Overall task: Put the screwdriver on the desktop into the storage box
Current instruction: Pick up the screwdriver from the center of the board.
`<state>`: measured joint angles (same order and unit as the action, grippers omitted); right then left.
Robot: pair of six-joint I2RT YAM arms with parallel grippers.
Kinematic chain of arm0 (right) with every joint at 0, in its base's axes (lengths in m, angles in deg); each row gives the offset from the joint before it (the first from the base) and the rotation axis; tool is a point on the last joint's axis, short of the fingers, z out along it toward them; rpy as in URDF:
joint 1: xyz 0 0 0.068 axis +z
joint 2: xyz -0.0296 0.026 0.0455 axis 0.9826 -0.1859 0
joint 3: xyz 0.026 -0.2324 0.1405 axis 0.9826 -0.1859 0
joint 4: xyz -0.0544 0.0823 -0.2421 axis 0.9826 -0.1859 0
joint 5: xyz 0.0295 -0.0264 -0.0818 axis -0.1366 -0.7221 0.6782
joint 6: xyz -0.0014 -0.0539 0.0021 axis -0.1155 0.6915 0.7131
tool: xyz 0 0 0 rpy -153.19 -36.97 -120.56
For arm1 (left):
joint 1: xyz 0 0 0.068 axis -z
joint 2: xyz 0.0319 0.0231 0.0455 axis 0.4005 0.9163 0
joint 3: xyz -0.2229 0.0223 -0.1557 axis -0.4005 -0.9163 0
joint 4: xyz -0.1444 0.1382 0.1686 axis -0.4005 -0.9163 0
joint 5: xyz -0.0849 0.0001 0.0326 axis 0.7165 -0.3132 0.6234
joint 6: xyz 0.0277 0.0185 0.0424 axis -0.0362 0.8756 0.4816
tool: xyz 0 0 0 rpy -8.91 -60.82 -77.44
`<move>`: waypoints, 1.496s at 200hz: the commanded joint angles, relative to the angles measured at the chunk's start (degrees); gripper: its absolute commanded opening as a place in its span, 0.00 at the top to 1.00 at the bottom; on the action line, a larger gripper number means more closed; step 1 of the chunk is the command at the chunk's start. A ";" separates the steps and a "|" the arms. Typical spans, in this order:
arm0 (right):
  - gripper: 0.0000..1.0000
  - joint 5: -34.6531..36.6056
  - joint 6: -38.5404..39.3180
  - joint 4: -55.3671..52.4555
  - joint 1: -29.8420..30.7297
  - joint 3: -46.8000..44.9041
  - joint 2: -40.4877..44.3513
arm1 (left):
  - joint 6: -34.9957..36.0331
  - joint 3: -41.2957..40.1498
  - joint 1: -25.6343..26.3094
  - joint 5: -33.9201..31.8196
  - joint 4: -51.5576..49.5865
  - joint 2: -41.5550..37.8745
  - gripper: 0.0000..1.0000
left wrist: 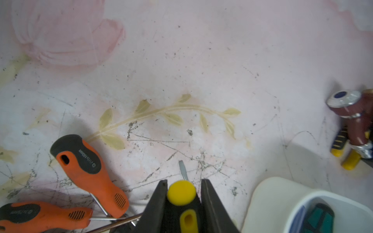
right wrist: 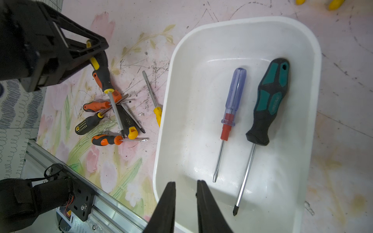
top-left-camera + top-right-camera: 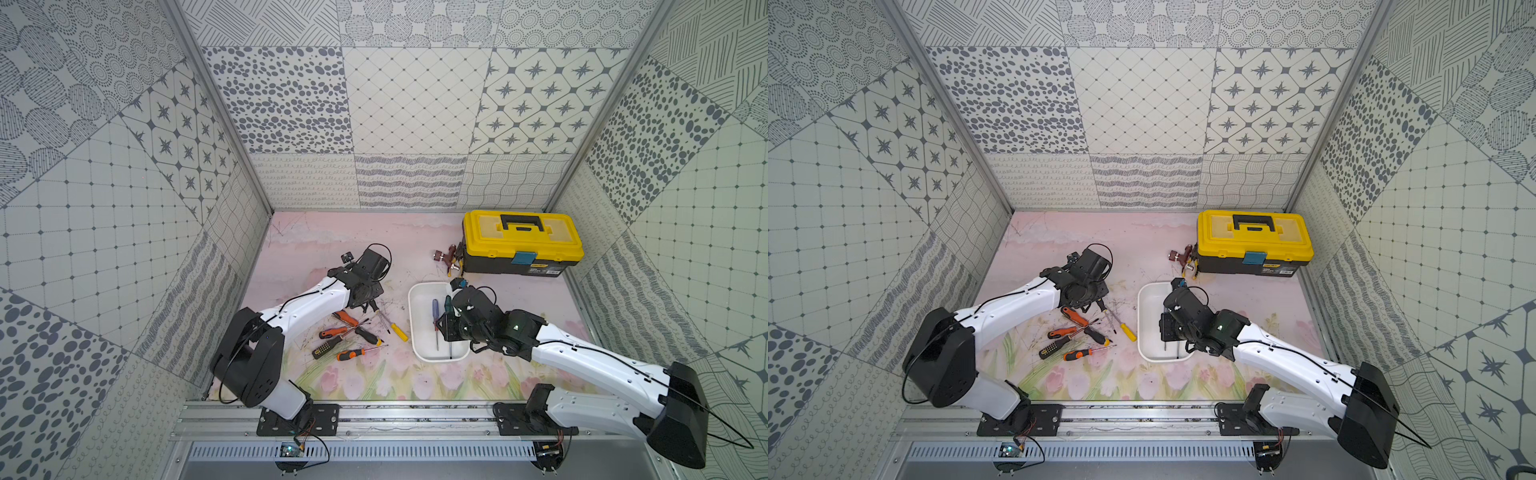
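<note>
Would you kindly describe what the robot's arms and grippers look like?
Both the left arm and right arm have white shells, black joints and a thin black cable alongside. The left gripper and right gripper are black with tapering fingers.

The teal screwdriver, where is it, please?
In a top view the teal screwdriver lies in the box, beside the blue screwdriver, by the right arm.

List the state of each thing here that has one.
left gripper: shut on the black-and-yellow screwdriver.
right gripper: open, empty, above the storage box.
storage box: lidless, two screwdrivers lying inside.
other screwdrivers: loose on the desktop.
toolbox: lid shut.
</note>
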<state>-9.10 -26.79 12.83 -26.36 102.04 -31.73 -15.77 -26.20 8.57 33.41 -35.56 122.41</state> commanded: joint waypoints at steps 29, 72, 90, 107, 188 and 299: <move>0.70 -7.12 1.37 5.07 0.14 0.79 2.81 | 4.47 -3.98 2.90 3.37 4.46 -18.29 1.00; 0.42 -18.34 1.34 15.59 0.07 -2.16 8.55 | 4.41 -14.25 2.83 30.34 31.44 -27.91 1.00; 0.32 -22.41 0.84 20.22 0.09 -4.09 11.65 | 0.59 -18.22 2.80 39.28 44.48 -28.91 1.00; 0.25 -24.26 0.18 23.07 0.12 -5.81 14.19 | -3.04 -20.16 2.86 43.47 52.37 -28.37 1.00; 0.11 -25.59 -1.16 25.85 0.07 -7.04 12.38 | -17.32 -26.17 3.58 54.10 82.71 -21.85 1.00; 0.77 -27.65 -2.55 30.46 -0.04 -9.19 12.93 | -12.70 -27.32 5.01 52.16 78.40 -22.31 1.00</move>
<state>-36.46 -29.65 40.52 -26.29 93.82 -18.09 -29.21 -53.52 12.86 83.07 36.28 100.53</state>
